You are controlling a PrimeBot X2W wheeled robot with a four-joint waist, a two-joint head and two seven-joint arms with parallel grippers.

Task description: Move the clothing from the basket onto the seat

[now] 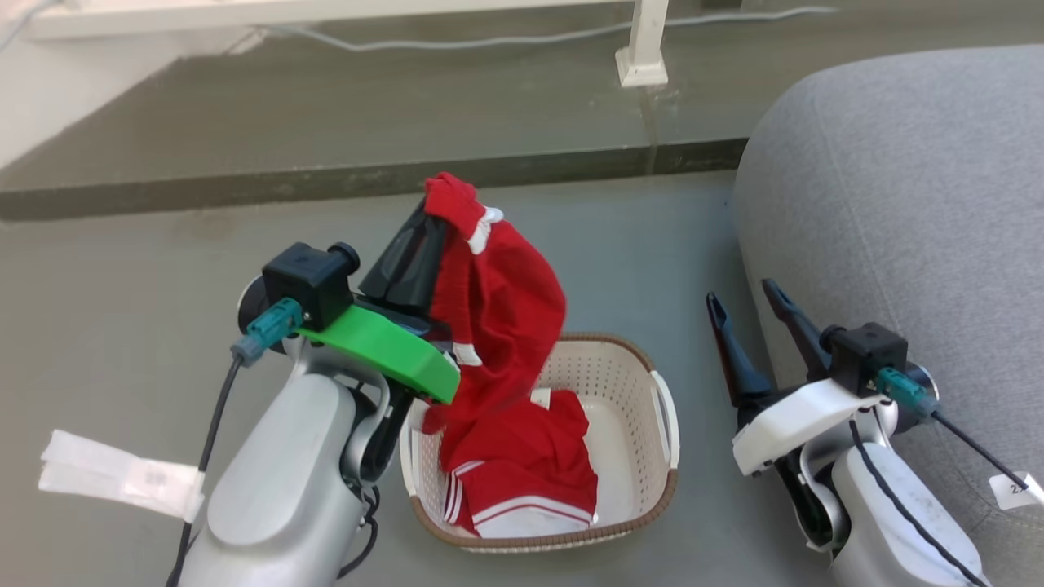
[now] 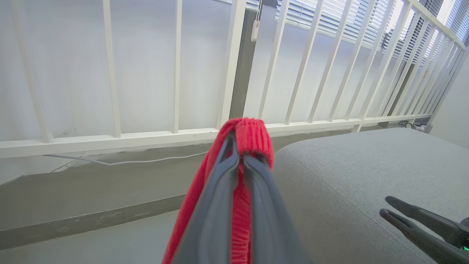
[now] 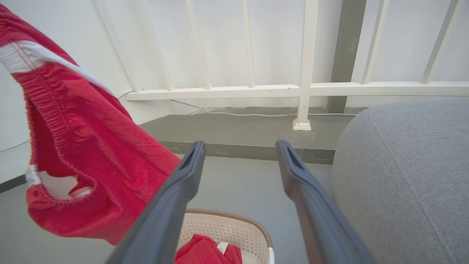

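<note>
The grey seat [image 1: 897,204] is lying to the right of the basket [image 1: 652,383], its rounded edge facing the basket and its far side running out of the head view. A red garment [image 1: 497,310] is hanging above the basket's left half. Its long axis is running up and down, with the ribbed end pointing upward. Its lower end is merging with a second red garment [image 1: 530,473], white-striped and lying crumpled in the basket's near left part, so I cannot tell where one stops.

The left arm is rising beside the basket's left wall and hiding only that wall's far end. The left gripper [image 1: 426,220] is pinching the hanging garment's top edge, fingers pressed together on the cloth. The right gripper [image 1: 742,293] is hovering between the basket and the seat, fingers spread apart, holding nothing, pointing up the head view.
</note>
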